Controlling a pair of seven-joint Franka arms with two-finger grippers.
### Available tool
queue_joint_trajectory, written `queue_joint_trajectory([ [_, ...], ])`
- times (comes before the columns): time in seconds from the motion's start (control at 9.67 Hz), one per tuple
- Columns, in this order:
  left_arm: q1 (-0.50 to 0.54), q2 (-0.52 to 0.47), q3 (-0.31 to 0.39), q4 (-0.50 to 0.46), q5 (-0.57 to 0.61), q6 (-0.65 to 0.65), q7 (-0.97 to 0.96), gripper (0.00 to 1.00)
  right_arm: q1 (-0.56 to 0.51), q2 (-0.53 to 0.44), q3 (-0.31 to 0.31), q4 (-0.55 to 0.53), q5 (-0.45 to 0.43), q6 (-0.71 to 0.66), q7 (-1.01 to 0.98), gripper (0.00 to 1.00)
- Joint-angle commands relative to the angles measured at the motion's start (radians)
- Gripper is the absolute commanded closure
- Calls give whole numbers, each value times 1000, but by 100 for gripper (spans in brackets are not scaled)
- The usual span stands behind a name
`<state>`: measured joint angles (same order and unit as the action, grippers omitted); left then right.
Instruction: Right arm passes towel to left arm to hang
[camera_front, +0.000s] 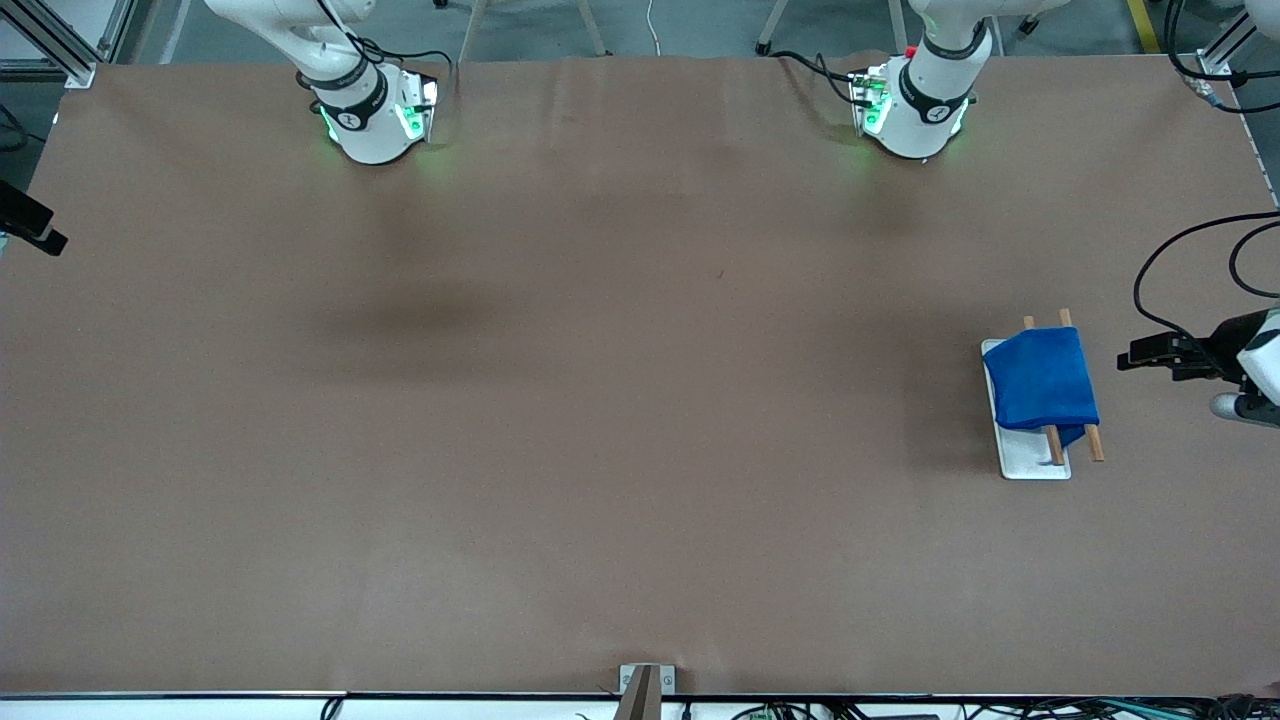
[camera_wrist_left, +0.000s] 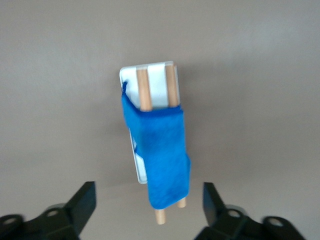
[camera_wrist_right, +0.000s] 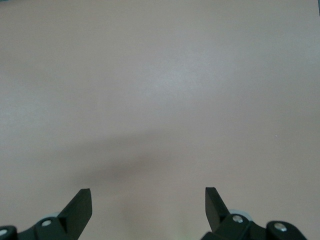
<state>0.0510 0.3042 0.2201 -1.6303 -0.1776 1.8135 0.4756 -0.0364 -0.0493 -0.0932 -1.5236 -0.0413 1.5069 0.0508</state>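
Observation:
The blue towel (camera_front: 1042, 380) hangs folded over two wooden rods (camera_front: 1094, 442) of a small rack with a white base (camera_front: 1030, 462), at the left arm's end of the table. My left gripper (camera_front: 1130, 358) hovers just beside the rack, open, with nothing between its fingers. In the left wrist view the towel (camera_wrist_left: 160, 150) drapes over the rods (camera_wrist_left: 144, 92) ahead of the left gripper (camera_wrist_left: 149, 194), apart from both fingers. My right gripper (camera_wrist_right: 148, 197) stands open over bare tabletop, holding nothing, and just shows at the left edge of the front view.
Both arm bases (camera_front: 375, 120) (camera_front: 915, 110) stand along the table's edge farthest from the front camera. Black cables (camera_front: 1180, 250) loop over the table edge near the left gripper. The black right gripper juts in at the right arm's end.

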Motion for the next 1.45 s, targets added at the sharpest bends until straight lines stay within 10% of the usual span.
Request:
queue_joint_trajectory([
  [0.0, 0, -77, -92, -17, 23, -11, -66, 0, -8, 6, 9, 10, -3, 27, 7, 0],
  [0.52, 0, -312, -352, -42, 199, -100, -485, 0, -8, 2, 10, -10, 34, 42, 66, 0],
  [1.34, -55, -298, -312, 115, 184, -318, -482, 0, -11, 2, 9, -10, 34, 36, 47, 0],
])
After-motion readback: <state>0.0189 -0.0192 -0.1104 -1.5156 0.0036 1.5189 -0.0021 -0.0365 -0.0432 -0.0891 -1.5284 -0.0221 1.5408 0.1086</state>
